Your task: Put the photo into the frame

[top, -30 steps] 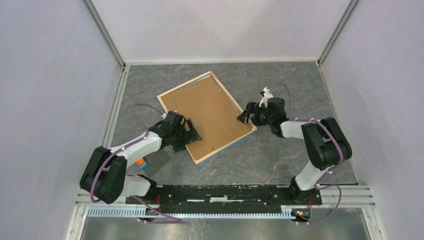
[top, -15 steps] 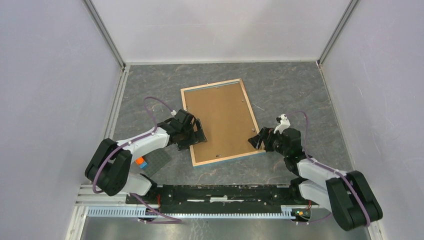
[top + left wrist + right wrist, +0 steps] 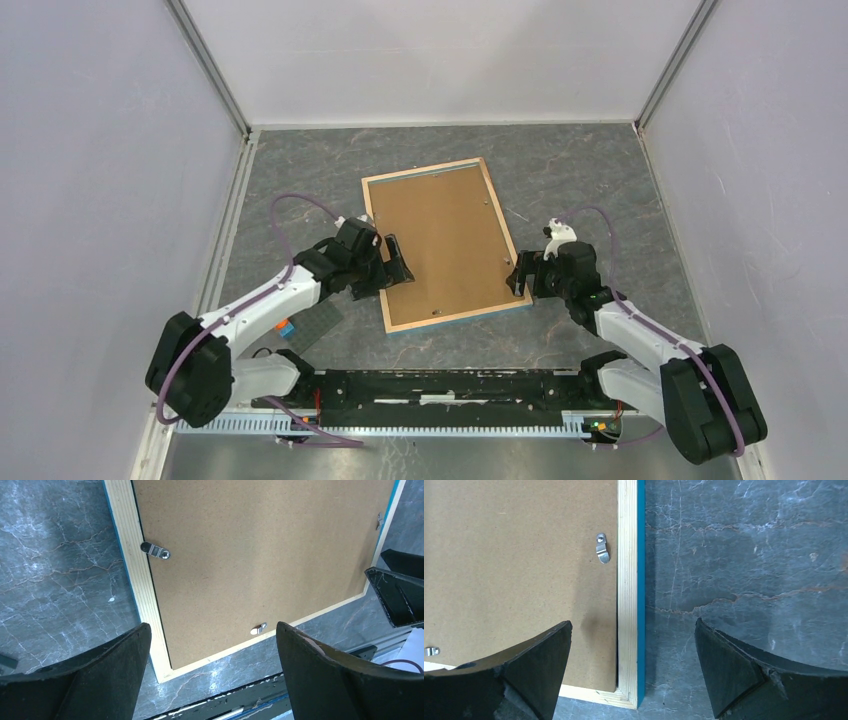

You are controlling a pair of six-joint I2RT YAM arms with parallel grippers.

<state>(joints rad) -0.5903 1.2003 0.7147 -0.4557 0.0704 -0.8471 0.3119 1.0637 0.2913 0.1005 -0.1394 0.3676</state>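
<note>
The frame [image 3: 425,171] lies back up on the table, its light wood rim [image 3: 122,540] showing with a blue outer side [image 3: 641,580]. A brown backing board [image 3: 440,240] fills it, with small metal clips [image 3: 602,548] at the edges. The photo is out of view. My left gripper [image 3: 400,260] hovers open over the frame's near left corner [image 3: 212,626]. At the near right corner my right gripper [image 3: 517,275] also stands open, straddling the rim [image 3: 633,622]. Neither holds anything.
A dark grey plate [image 3: 315,322] and a small blue and orange piece [image 3: 284,326] lie by the left arm. White walls close in the table on three sides. The black mounting rail [image 3: 450,385] runs along the near edge.
The frame has turned from a slanted lie to nearly square with the table and has stayed there. The right arm swung round to the near right corner; the left gripper shifted slightly.
</note>
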